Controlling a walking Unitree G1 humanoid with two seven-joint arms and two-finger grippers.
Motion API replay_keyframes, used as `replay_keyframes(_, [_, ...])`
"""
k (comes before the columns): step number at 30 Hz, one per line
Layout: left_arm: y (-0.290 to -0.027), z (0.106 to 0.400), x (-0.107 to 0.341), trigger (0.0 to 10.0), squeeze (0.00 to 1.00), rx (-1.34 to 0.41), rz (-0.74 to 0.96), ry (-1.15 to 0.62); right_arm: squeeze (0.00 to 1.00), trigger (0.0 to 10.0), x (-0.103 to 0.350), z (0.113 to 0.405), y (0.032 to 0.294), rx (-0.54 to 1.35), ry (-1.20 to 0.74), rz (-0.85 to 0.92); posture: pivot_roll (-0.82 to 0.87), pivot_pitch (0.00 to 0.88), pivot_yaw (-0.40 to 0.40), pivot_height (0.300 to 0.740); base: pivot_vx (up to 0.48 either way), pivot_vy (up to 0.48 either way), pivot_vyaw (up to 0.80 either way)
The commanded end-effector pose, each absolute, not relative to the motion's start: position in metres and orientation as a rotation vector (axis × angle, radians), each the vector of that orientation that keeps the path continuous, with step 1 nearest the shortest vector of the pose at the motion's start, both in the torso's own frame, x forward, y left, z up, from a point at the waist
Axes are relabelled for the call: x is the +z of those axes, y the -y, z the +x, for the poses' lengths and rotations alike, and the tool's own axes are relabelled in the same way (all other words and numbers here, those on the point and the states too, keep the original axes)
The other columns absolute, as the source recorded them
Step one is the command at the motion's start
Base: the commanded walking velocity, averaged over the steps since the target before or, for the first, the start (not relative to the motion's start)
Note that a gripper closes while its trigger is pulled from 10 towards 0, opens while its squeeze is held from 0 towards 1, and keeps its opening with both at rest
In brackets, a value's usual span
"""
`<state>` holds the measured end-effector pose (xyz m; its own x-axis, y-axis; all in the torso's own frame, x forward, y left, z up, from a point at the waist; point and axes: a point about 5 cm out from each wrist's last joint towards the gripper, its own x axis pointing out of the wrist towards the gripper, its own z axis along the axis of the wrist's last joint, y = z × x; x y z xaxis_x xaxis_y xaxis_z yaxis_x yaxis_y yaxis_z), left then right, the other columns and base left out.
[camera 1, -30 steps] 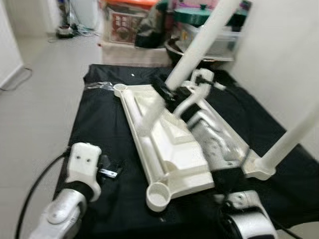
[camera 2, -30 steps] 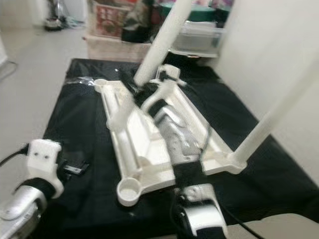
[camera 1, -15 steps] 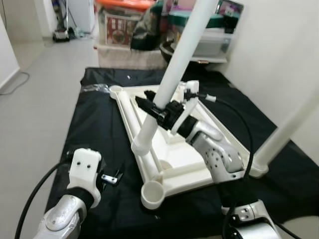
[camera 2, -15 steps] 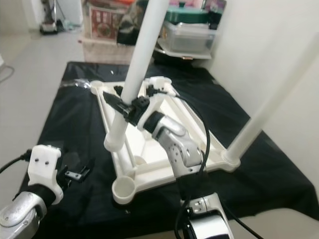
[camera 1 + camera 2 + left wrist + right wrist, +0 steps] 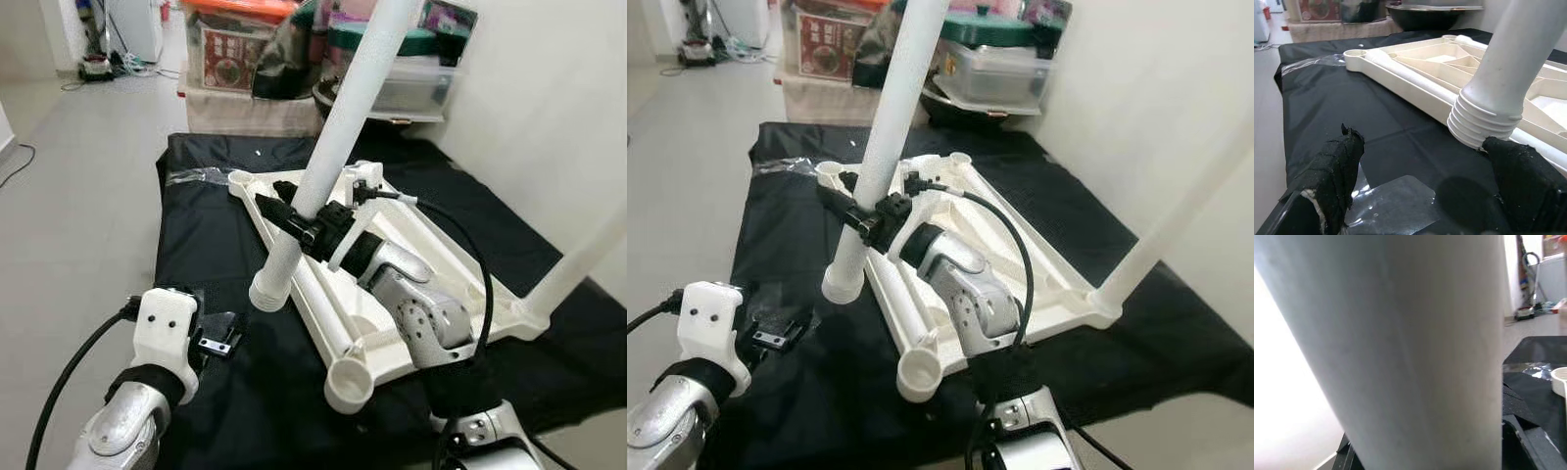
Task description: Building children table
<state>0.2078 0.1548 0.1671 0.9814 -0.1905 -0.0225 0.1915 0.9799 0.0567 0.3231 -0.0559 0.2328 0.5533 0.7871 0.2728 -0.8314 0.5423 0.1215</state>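
A white children's table top (image 5: 449,262) lies upside down on a black cloth (image 5: 201,245). One white leg (image 5: 580,264) stands screwed into its right corner. My right gripper (image 5: 297,221) is shut on a second white leg (image 5: 338,127), which it holds tilted. That leg's ribbed end (image 5: 268,292) hangs above the cloth, just left of the top's edge. Close up, the held leg (image 5: 1400,352) is in front of the right wrist camera. An empty socket (image 5: 349,385) sits at the near corner and another (image 5: 240,179) at the far corner. My left gripper (image 5: 1425,196) is open low over the cloth, near the ribbed end (image 5: 1484,122).
Storage boxes (image 5: 230,59) and a dark pot (image 5: 994,34) stand behind the cloth. A white wall (image 5: 549,117) runs along the right. Grey floor (image 5: 78,196) lies to the left. Clear plastic wrap (image 5: 194,174) rests at the cloth's far left corner.
The camera has shifted. My right gripper has carried the loose leg with its ribbed end leftward, off the table top's frame to above the cloth. The left arm stays low.
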Motion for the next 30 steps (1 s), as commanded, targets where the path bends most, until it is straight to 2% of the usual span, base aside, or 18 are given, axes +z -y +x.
replay_keyframes(1, [-0.152,0.208,0.162,10.0,0.0,-0.205,0.088,-0.038,0.0,10.0,0.236,0.324,0.06,0.944,0.21,0.234,0.16,0.0,-0.117,0.714,0.0,0.0,0.0])
replay_keyframes(30, [-0.154,0.219,0.164,10.0,0.0,-0.152,0.111,0.0,0.0,10.0,0.235,0.328,0.06,0.901,0.208,0.251,0.15,0.0,-0.112,0.714,-0.025,-0.013,0.0])
